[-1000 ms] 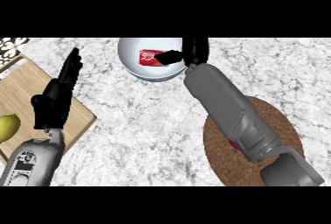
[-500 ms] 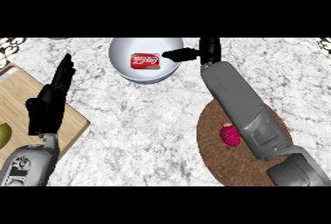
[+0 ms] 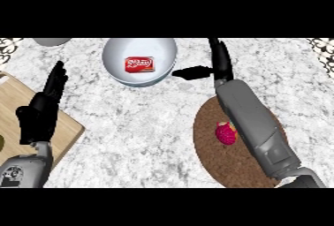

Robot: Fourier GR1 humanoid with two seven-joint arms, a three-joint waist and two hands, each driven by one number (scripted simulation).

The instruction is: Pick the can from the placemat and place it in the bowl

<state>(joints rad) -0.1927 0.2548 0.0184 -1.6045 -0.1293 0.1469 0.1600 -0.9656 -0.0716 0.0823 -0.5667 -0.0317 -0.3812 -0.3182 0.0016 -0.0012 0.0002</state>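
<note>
Two hands share your view, and neither holds anything. Start with the counter, the marbled top that carries it all. On it, under your right forearm, lies the round brown placemat; it no longer bears the can, only a small red fruit that sits well behind your right fingertips, half tucked against the arm. At the other side a wooden board lies beneath your left hand, whose fingers stand straight and relaxed, pointing away from you; it rests there out of the way, since this job needs one hand only. The white bowl sits just left of your right hand's thumb, apart from it by a narrow strip of counter. Your right hand is released: fingers straight and stretched forward past the bowl's rim line, thumb spread toward the bowl, nothing between them. That spread reads as a hand that has let go beside the bowl, not one closing on something. The can lies on its side in the bottom of the bowl, label up, clear of your thumb tip. You can judge the placing as done; what remains is to take the right hand off without brushing the bowl.
</note>
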